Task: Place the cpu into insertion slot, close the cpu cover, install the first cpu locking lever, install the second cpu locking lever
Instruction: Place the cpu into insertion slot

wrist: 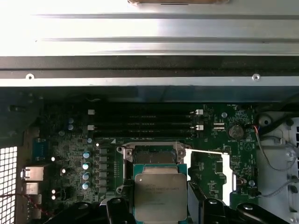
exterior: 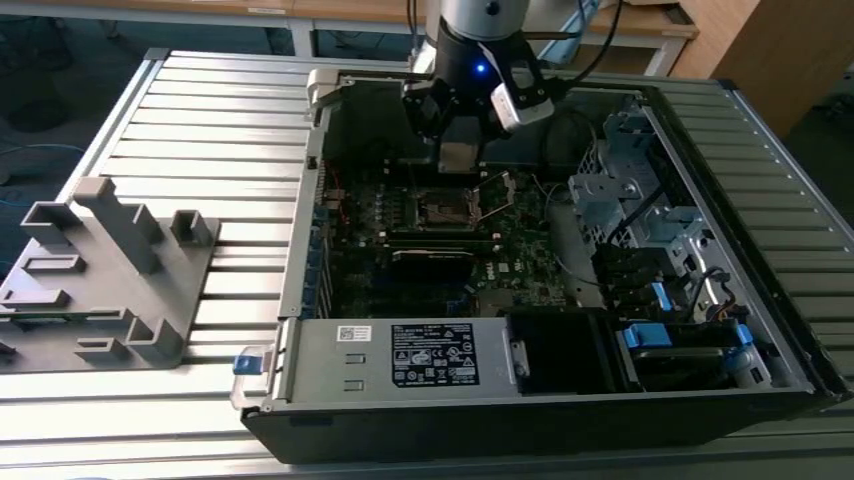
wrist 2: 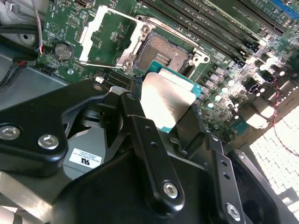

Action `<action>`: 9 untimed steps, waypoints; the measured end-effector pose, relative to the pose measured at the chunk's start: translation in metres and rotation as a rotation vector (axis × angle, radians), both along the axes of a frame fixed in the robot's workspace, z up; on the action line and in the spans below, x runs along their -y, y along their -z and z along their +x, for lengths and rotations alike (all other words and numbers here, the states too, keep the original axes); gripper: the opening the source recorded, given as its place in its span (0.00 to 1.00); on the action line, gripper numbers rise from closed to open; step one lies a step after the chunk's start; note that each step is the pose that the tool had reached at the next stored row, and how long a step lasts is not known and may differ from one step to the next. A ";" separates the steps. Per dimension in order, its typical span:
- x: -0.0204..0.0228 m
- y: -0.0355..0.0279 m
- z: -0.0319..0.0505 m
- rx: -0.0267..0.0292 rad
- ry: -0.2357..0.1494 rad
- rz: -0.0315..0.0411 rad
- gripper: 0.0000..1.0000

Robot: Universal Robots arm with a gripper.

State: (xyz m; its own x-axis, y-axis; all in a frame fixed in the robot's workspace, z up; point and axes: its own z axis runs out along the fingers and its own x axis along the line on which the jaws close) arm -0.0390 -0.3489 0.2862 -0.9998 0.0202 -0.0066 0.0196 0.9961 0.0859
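The cpu (wrist: 160,196) is pinched by two opposite edges in my hand (wrist: 161,208), silver face up toward the first wrist view; it hangs above the board, apart from it, just short of the insertion slot (wrist: 153,155), which is bare and open; in the second wrist view the chip looks tilted against the board rather than flat to it. The cpu cover (wrist 2: 133,46) stands swung back beside the socket, clear of the opening. Around them lie the green motherboard (wrist: 70,140) and the long memory slots (wrist: 145,119), all inside the open computer case (exterior: 334,400), which sits on the slatted grey surface (exterior: 200,120).

I judge the step in hand to be seating the chip; to do it well I would level it, square its edges to the socket rim, and bring it straight down without sliding it across the contacts; I would keep my grip light and even so it cannot twist.
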 end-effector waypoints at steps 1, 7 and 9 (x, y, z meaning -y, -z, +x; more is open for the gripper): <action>0.0000 0.0011 0.0000 0.0000 0.000 -0.0001 0.54; 0.0000 0.0085 -0.0004 0.0000 0.000 -0.0012 0.54; 0.0000 0.0105 -0.0007 0.0000 0.000 -0.0015 0.54</action>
State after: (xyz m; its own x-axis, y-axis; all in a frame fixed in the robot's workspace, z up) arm -0.0396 -0.3489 0.2757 -0.9998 0.0202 -0.0066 0.0196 0.9962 0.0844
